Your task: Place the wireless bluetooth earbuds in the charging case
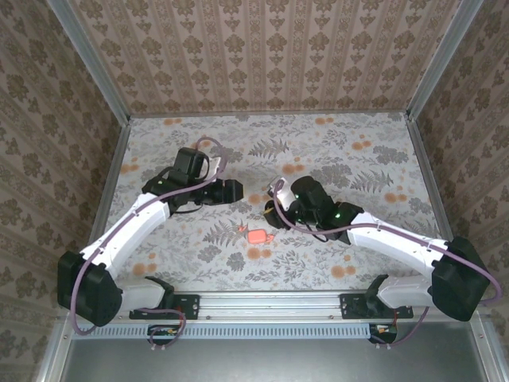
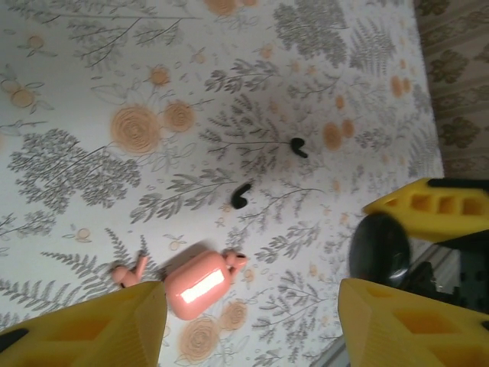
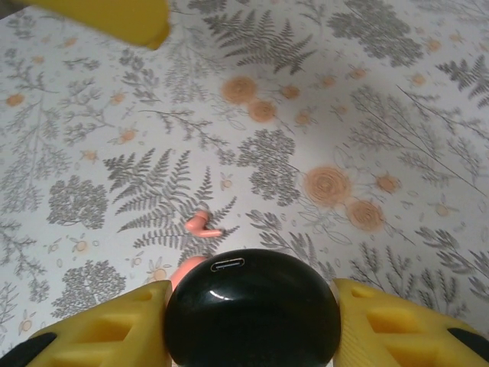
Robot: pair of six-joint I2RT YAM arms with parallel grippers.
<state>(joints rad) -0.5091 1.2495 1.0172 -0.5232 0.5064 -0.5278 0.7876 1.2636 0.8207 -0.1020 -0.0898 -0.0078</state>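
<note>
A closed salmon-pink charging case [image 2: 197,283] lies flat on the floral table [image 2: 92,92], also visible from above [image 1: 256,236]. Two small black earbuds [image 2: 241,196] [image 2: 299,147] lie loose beyond it. A pink earbud [image 2: 130,271] rests left of the pink case and another [image 2: 235,261] touches its right end. My left gripper [image 2: 252,329] hovers open above the table, the pink case just inside its left finger [image 2: 92,329]. My right gripper [image 3: 252,321] is shut on a black rounded case [image 3: 252,317] with a charging port facing the camera.
The two grippers [image 1: 235,191] [image 1: 274,213] hang close together over the middle of the table, just behind the pink case. Patterned walls enclose the table on the left, back and right. A metal rail [image 1: 270,302] runs along the near edge.
</note>
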